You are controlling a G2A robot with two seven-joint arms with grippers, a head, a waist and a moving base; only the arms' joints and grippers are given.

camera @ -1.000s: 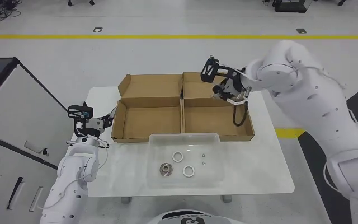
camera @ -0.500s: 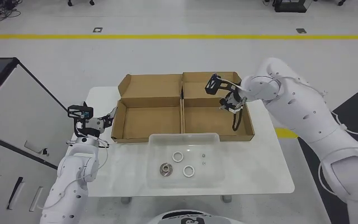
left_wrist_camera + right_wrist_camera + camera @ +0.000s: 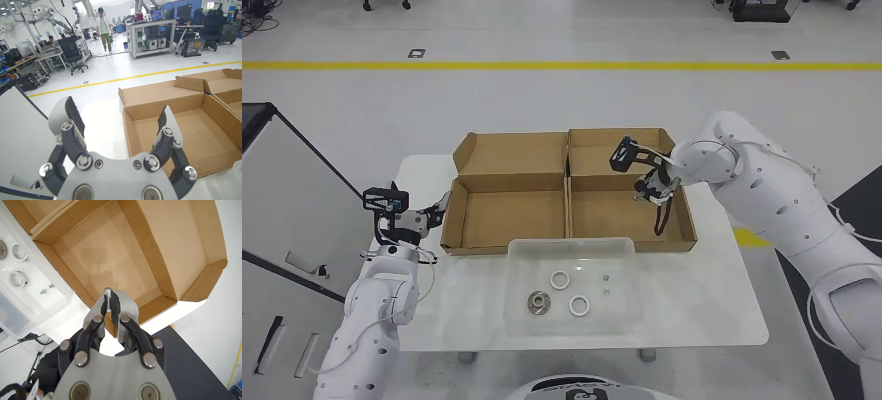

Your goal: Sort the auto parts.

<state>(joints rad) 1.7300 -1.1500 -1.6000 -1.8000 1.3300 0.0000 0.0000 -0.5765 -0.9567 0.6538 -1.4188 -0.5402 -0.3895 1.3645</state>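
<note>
My right gripper is shut on a silver bolt and hangs above the right cardboard box; from above the same gripper sits over that box. The clear tray holds two white rings, a grey round part and two small bolts. In the right wrist view the rings and the small bolts lie in the tray. My left gripper stands open beside the left box, at the table's left edge.
The left cardboard box has nothing in it. Both boxes stand with flaps raised at the back. White table surface lies free right of the tray. A white board leans at the far left.
The right arm has come down and drawn in toward the right box, carrying the bolt. The left arm has not moved.
</note>
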